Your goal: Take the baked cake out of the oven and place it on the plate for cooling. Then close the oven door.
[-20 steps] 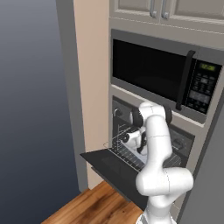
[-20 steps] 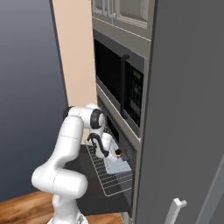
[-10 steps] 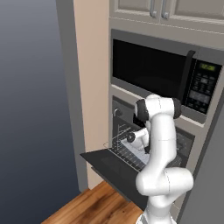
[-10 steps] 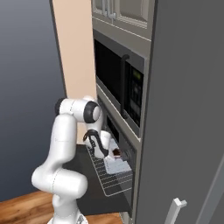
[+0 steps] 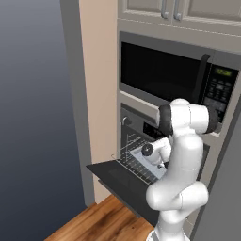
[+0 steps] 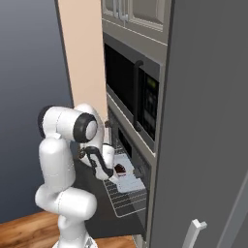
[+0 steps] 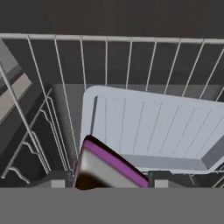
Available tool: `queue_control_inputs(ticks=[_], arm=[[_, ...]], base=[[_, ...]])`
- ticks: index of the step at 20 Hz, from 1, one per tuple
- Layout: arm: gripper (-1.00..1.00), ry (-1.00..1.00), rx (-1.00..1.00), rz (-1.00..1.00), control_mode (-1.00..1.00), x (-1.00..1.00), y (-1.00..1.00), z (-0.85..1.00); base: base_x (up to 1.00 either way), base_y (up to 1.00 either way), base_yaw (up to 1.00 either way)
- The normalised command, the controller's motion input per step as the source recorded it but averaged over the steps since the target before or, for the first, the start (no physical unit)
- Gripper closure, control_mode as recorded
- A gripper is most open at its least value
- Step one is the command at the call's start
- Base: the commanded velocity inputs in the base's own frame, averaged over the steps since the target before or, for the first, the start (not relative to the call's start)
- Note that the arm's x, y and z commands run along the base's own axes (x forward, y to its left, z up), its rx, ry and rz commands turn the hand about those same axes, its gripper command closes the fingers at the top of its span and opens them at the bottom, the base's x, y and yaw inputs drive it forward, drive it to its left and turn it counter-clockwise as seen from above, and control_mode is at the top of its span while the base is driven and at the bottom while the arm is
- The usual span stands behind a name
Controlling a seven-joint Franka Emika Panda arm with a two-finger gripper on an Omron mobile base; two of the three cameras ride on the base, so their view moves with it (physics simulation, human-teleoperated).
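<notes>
The oven point(image 5: 135, 125) stands with its oven door point(image 5: 116, 180) folded down flat and its wire rack point(image 5: 133, 159) pulled out over the door. On the rack lies a pale grey tray point(image 7: 148, 127) point(image 6: 129, 182). The cake point(image 7: 109, 168) point(image 6: 119, 169) is a small brown piece with a purple top. It sits tilted at the tray's near edge, between my two fingertips. My gripper point(image 7: 107, 183) point(image 6: 114, 171) reaches down over the rack from the door side and is shut on the cake's sides. The plate is out of view.
A black microwave point(image 5: 164, 75) with a vertical handle sits right above the oven. Cabinet doors point(image 5: 188, 9) are higher up. A tall grey panel point(image 6: 208, 121) closes off the right side. The rack's raised wire rim point(image 7: 109, 39) runs behind the tray. Wood floor point(image 5: 94, 221) lies below the door.
My arm's upper joints have swung and risen while the hand stayed over the rack. The jaws have drawn in a little on the cake.
</notes>
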Motion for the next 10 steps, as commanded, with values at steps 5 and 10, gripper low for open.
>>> queue_control_inputs(ticks=[5,10], arm=[[1.0,0.0,0.04,0.1,-1.0,-0.46,0.6,0.95],[1.0,0.0,0.08,0.09,-1.0,-0.43,0.34,1.0]], base=[[0.0,0.0,0.0],[0.0,0.0,0.0]])
